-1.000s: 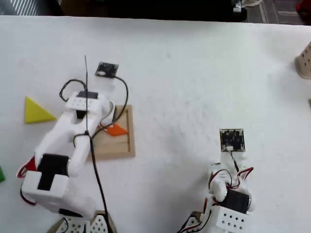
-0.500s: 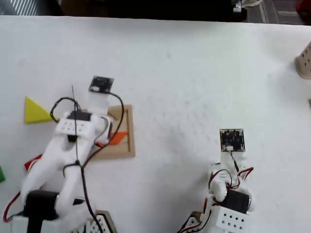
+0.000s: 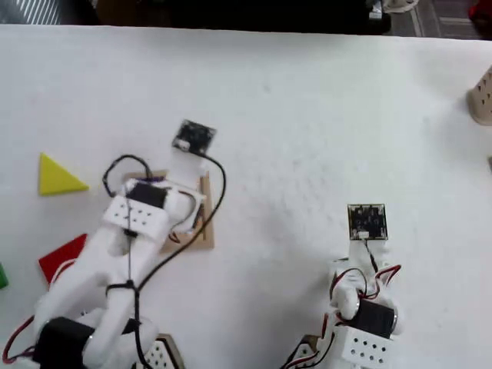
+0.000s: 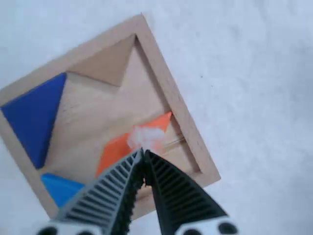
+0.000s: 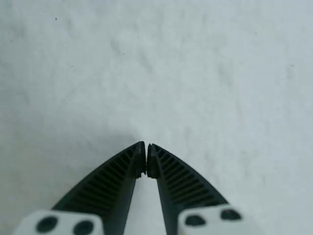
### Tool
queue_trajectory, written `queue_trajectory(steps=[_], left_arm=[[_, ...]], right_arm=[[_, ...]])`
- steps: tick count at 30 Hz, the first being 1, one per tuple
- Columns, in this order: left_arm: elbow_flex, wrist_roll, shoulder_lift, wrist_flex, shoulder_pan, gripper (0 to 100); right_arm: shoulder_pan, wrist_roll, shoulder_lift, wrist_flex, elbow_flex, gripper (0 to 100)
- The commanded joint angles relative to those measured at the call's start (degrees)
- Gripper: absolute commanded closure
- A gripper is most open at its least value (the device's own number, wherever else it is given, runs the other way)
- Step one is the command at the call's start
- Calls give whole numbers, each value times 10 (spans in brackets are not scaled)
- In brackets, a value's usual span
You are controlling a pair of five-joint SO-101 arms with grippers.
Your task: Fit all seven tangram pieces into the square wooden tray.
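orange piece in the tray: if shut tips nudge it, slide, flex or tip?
Probably slides rigidly: the orange piece looks flat, thin and hard-edged, so no flex. Likely slick, given the glare patch on its face, so the left gripper may skid off. Unlikely to tip; it lies flat in the tray and the rim should stop it.

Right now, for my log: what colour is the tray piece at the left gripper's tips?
Orange piece, clearest in the left wrist view.

Tray is covered from above by left arm; inside, bare wood is hemmed by blue triangle & orange piece. Passage is given on table btwn tray & right arm.
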Motion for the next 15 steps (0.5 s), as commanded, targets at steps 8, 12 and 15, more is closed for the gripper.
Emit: queue_trajectory(steps=[8,12,15], left_arm=[[-16,1,101,-29,6,977],[-25,1,103,-32,-29,977],[-21,1,104,-51,-53,977]], right_arm=[[3,5,-7,3,4,981],[3,5,-7,3,4,981],[3,5,-7,3,4,981]])
